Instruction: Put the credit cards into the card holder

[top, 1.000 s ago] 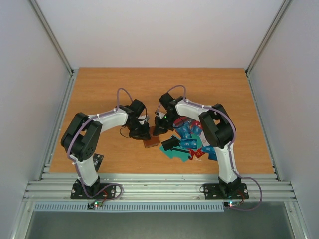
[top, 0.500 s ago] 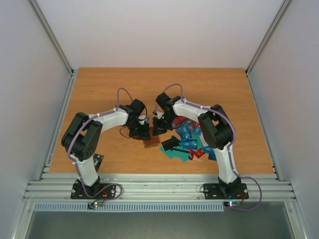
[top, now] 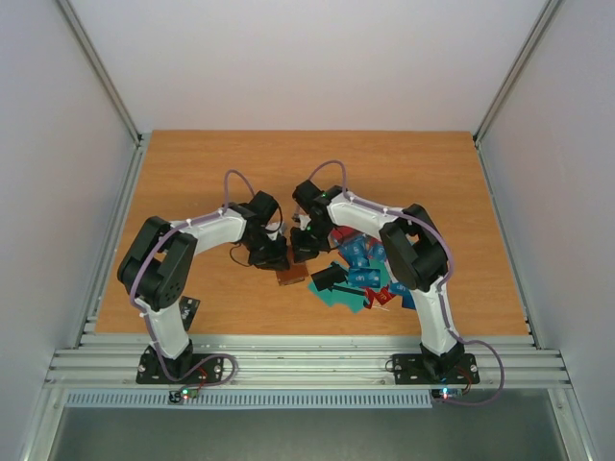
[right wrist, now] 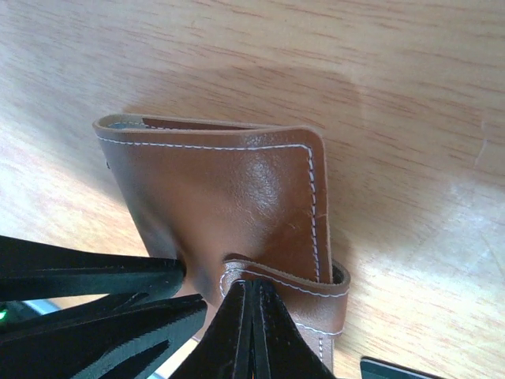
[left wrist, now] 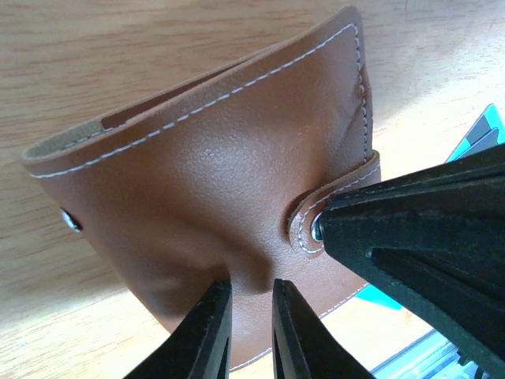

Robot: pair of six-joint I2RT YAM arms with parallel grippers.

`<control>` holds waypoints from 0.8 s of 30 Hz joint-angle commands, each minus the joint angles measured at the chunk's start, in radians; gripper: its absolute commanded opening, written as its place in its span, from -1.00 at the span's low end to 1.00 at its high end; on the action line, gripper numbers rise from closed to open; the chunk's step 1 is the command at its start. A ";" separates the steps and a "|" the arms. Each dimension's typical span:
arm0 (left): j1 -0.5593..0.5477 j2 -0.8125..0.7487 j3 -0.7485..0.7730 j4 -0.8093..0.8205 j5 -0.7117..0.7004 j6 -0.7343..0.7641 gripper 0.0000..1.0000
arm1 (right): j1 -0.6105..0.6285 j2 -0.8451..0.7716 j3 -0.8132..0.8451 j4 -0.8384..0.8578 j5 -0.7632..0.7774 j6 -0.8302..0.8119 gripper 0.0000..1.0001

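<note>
Card holder [top: 291,276] position requested, with arm poses. (K.)

Both arms are recorded folded inward over the middle of the table [top: 288,163], elbows raised, wrists angled down toward each other. The holder is found directly beneath and between the left gripper [top: 272,257] and the right gripper [top: 304,250]. (M.)

Room around the claws? (K.)

Bare wood is noted ahead of both claws and to the left of the left one. The credit cards [top: 365,274] are heaped just right of the right claw, close to the holder's edge. The two claws are nearly touching. (M.)

Jaw states? (K.)

Left jaws are held narrowly apart, clamped on a pinch of the holder's brown leather. Right fingers are pressed fully together, tips set against the snap strap [right wrist: 276,284]; whether the strap is gripped cannot be told. (M.)
</note>
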 commanded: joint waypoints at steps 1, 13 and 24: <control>-0.010 0.065 -0.058 0.065 -0.048 -0.007 -0.64 | 0.131 0.153 -0.094 -0.028 0.143 0.059 -0.97; -0.009 -0.124 -0.056 -0.037 -0.128 0.011 -0.60 | 0.090 -0.055 -0.077 0.009 0.196 0.018 -0.97; 0.042 -0.423 0.120 -0.269 -0.245 0.080 -0.43 | 0.010 -0.456 0.023 -0.115 0.297 -0.074 -0.68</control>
